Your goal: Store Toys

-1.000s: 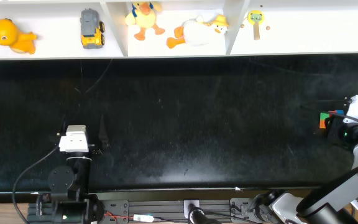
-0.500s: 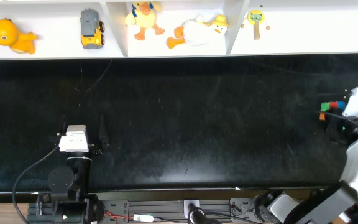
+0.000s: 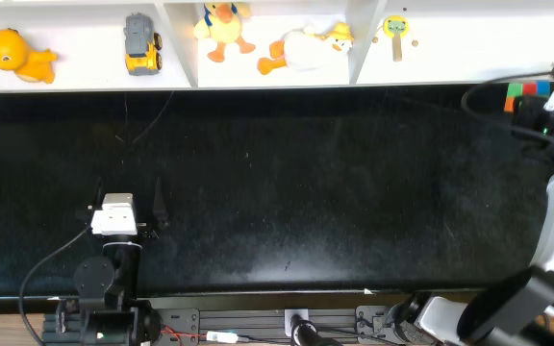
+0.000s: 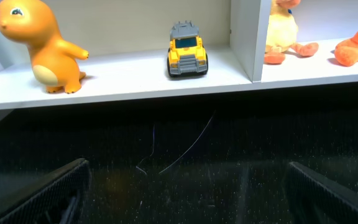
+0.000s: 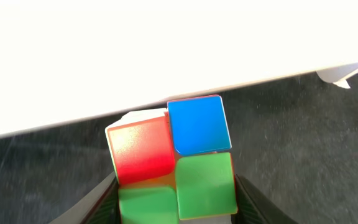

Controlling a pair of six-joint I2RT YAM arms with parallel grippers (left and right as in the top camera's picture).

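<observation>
Two fingers of the right gripper (image 5: 176, 208) are clamped on the colour cube (image 5: 173, 155), one on each side; the cube hangs just in front of the edge of the white shelf (image 5: 135, 56), above the black table (image 5: 303, 143). From above we find it at the shelf's right end, well apart from the rattle (image 3: 395, 37).

To do this step well, we judge the cube must clear the shelf's front lip before going inward. We should carry it level, set its base flat on the board, and let go only once it rests there, then back straight out so the fingers do not drag it.

The left gripper (image 4: 185, 171) sits parted and empty, facing the orange dinosaur (image 4: 39, 46) and yellow truck (image 4: 187, 50); we would leave it parked.
</observation>
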